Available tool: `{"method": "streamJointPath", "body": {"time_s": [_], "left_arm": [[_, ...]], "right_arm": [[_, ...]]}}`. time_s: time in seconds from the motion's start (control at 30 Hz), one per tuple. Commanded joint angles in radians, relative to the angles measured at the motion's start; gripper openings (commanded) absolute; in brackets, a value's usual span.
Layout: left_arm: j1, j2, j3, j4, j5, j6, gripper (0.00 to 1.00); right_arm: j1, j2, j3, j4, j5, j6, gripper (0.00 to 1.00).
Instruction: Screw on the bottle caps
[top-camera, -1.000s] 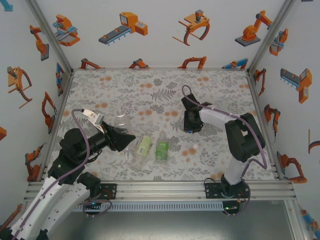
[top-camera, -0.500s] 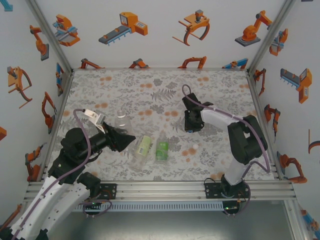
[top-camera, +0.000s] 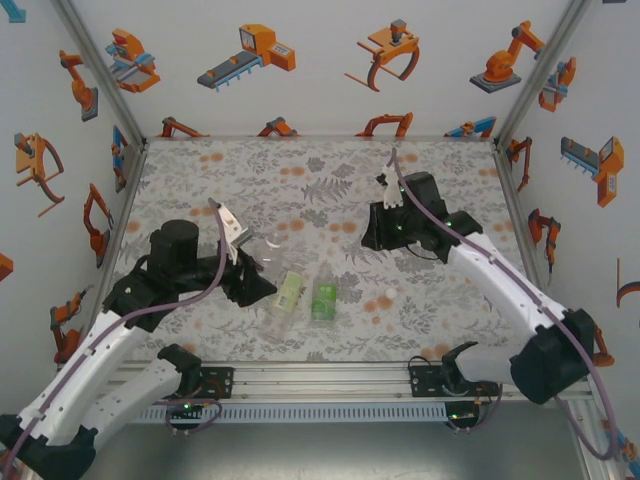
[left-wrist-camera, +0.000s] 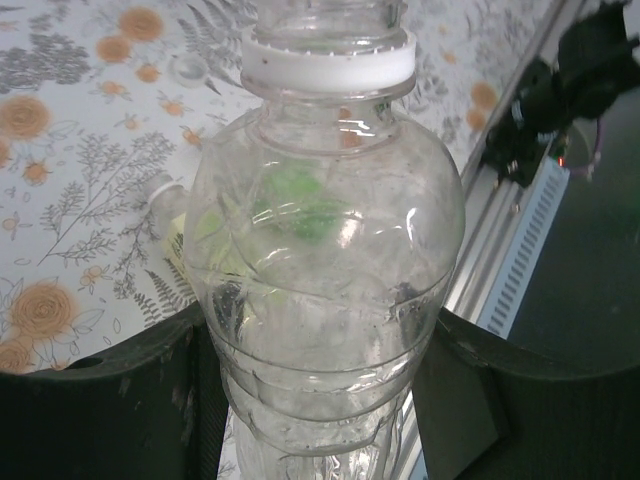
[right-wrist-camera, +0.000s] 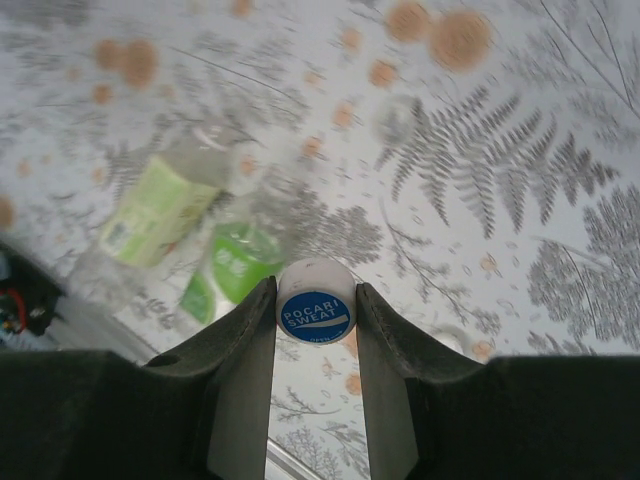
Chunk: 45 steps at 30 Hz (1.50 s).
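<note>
My left gripper (left-wrist-camera: 320, 400) is shut on the unlabelled clear bottle (left-wrist-camera: 325, 280), its dark fingers (left-wrist-camera: 110, 400) pressing both sides of the body. The neck ring is white and the mouth bears no cap. From above, this bottle (top-camera: 262, 247) hangs over the table's left half in the left gripper (top-camera: 252, 280). My right gripper (right-wrist-camera: 315, 310) is shut on a white cap with a blue top (right-wrist-camera: 315, 305); in the top view the right gripper (top-camera: 385, 228) is right of centre. The pale-label bottle (top-camera: 288, 292) and the bright green-label bottle (top-camera: 323, 300) lie side by side on the table.
A loose white cap (top-camera: 388, 293) lies on the floral table (top-camera: 300, 170) to the right of the lying bottles. White walls with robot pictures close in three sides. An aluminium rail (top-camera: 330, 375) runs along the near edge.
Both arms have changed pose: the left arm dipped slightly and swung in with the bottle, the right arm's elbow swung out to the right while its gripper stayed near the same spot.
</note>
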Motion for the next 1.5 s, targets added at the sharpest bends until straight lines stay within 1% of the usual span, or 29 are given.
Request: {"method": "streamJointPath", "body": {"time_s": [0.0, 0.1, 0.2, 0.27, 0.47, 0.57, 0.63, 0.9, 1.0, 1.47], "left_arm": [[-0.025, 0.033, 0.058, -0.109, 0.099, 0.183, 0.06], [-0.045, 0.069, 0.088, -0.133, 0.142, 0.235, 0.02], [-0.074, 0.126, 0.138, -0.21, 0.143, 0.293, 0.01], [-0.103, 0.172, 0.182, -0.274, 0.114, 0.329, 0.0], [-0.197, 0.29, 0.301, -0.38, 0.052, 0.384, 0.0], [-0.248, 0.336, 0.345, -0.404, 0.007, 0.395, 0.0], [-0.266, 0.356, 0.363, -0.406, -0.004, 0.397, 0.0], [-0.299, 0.383, 0.391, -0.396, -0.019, 0.395, 0.0], [-0.31, 0.383, 0.397, -0.391, -0.019, 0.396, 0.0], [-0.346, 0.391, 0.403, -0.383, -0.033, 0.407, 0.0]], "right_arm": [[0.006, -0.095, -0.045, 0.112, -0.264, -0.11, 0.0], [0.011, -0.16, -0.066, 0.216, -0.438, -0.125, 0.01], [0.028, -0.199, -0.053, 0.255, -0.559, -0.186, 0.01], [0.056, -0.22, -0.04, 0.257, -0.601, -0.255, 0.01], [0.156, -0.232, 0.005, 0.26, -0.653, -0.416, 0.03], [0.196, -0.223, 0.039, 0.208, -0.653, -0.528, 0.03], [0.211, -0.215, 0.062, 0.166, -0.654, -0.584, 0.03], [0.248, -0.193, 0.101, 0.058, -0.676, -0.69, 0.01], [0.26, -0.184, 0.1, 0.034, -0.67, -0.706, 0.0], [0.294, -0.159, 0.093, 0.03, -0.635, -0.71, 0.0]]}}
